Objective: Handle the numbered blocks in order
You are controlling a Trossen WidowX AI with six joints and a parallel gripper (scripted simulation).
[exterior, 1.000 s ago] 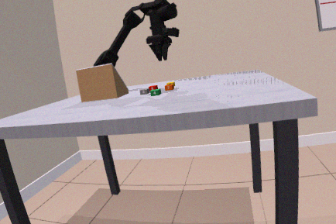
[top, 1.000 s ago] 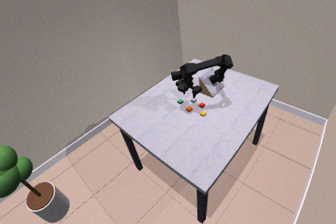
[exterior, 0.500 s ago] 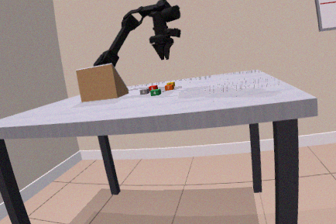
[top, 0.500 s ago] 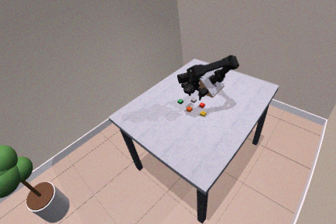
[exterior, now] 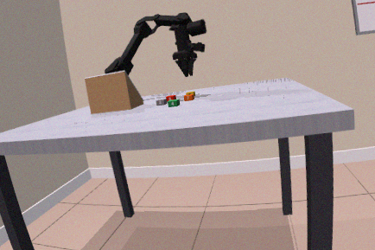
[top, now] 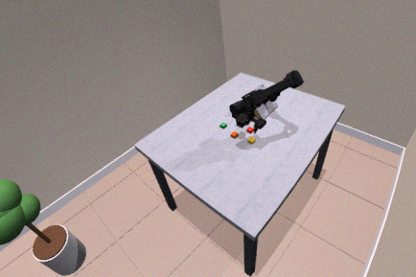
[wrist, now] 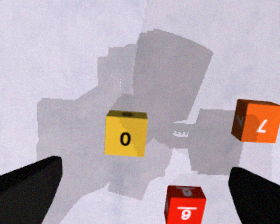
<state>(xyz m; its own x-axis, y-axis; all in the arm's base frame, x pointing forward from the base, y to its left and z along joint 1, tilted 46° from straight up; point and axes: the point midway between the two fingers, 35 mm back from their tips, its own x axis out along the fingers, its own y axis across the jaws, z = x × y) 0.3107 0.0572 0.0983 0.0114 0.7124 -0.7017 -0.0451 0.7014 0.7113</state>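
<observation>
We're looking at a pale marbled table with dark legs [top: 259, 173] [exterior: 259, 109] [wrist: 250, 50], the big stage here. Off to one side stands a leafy green plant in a grey pot [top: 62, 255]. Over the tabletop arches our black jointed arm [top: 275, 89] [exterior: 134, 46], rising behind a brown wedge-shaped stand [top: 268, 110] [exterior: 108, 93]. And the gripper [top: 250, 125] [exterior: 188, 75] [wrist: 146, 171]: we've got it pointing down, nearly fully open, nothing in its grasp, well above the blocks!

Down to the little ones, all resting on the table. The yellow cube, printed 0 [top: 251, 140] [exterior: 190, 93] [wrist: 126, 134], lies between the two fingers in our wrist view, but below them. Near it sit the orange cube, a 7 [top: 234, 134] [exterior: 189, 97] [wrist: 257, 121], and the red cube [top: 250, 129] [exterior: 171, 98] [wrist: 185, 205], its underlined digit upside down to us. The green cube, a 4 [top: 223, 126] [exterior: 173, 103], sits near a grey cube [exterior: 161, 102], digit too small to read.
</observation>
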